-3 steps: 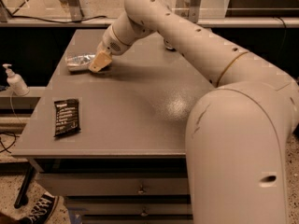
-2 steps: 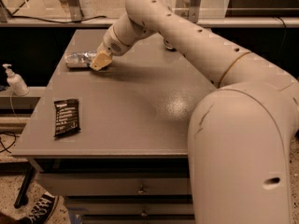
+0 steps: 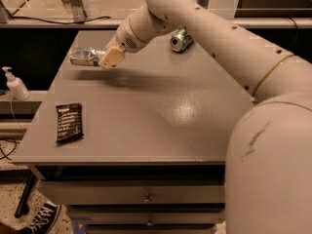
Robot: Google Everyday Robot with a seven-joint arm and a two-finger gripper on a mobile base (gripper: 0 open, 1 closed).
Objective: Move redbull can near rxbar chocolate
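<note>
Near edge, front-left: black bar point(image 3: 68, 123) lies flat on table point(image 3: 161, 116), not shifted vs. a sec ago. Pump bottle point(image 3: 15, 84) stands off table's left side, lower down.

Far-left: gripper point(image 3: 109, 59) is closed on rt end of silver can point(image 3: 84, 56). Can is held sideways, long axis approx. parallel to back edge.

Change: can + gripper sit higher in view than a sec ago. A shadow band lies on the tabletop below them w/ a gap between, so can reads as lifted clear, not resting. Arm is raised too, so green can point(image 3: 181, 39) at the back shows fuller; it was mostly behind the arm.

Meaning: grasp looks secure, pick-up done, carry not begun. Can and bar are well apart. Next leg prob. runs toward front-left, w/ set-down just beside bar w/o knocking it.
</note>
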